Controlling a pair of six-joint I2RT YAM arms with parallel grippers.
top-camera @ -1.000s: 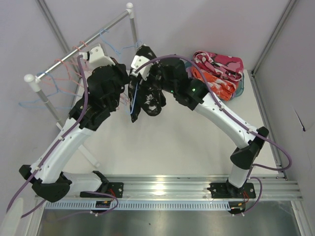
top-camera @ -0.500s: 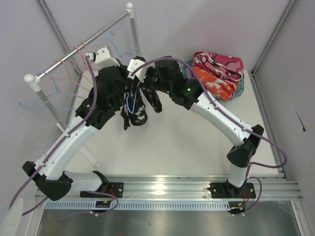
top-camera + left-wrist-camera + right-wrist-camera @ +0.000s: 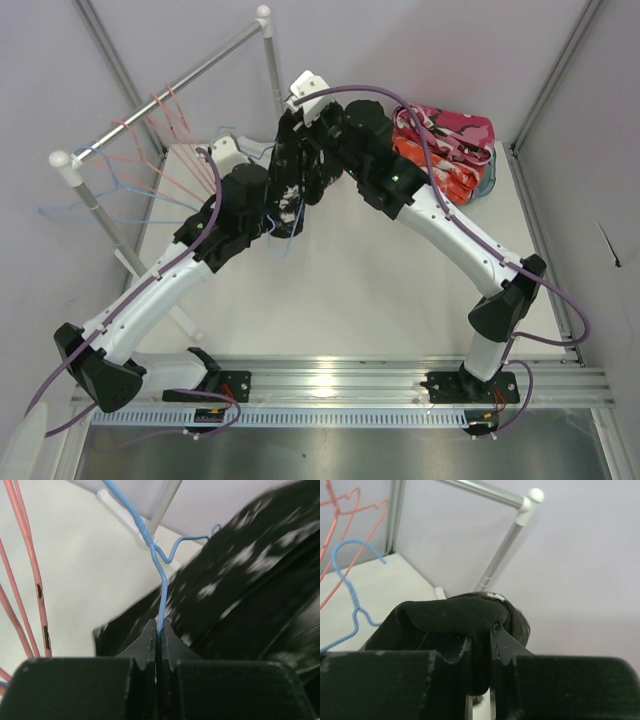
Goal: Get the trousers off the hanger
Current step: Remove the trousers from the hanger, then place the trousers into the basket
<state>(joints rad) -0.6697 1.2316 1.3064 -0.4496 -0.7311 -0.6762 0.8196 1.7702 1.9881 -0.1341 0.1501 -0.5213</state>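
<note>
The black trousers with white speckles hang between my two grippers in the middle of the top view. My right gripper is shut on a fold of them, lifted above the table. My left gripper is shut on the wire neck of the blue hanger, and the speckled cloth lies right behind it. In the top view the left gripper sits just below and left of the trousers, and the hanger's lower wire pokes out beneath. The hanger's hook stands left of the right gripper.
A pile of pink, orange and patterned trousers lies at the back right. The metal rack rail runs across the back left with pink hangers and a blue one on it. The rack's post is close behind the right gripper.
The right gripper has risen toward the back with the black trousers. The left gripper has lowered the blue hanger toward the front, away from the rail, and the cloth is now bunched higher.
</note>
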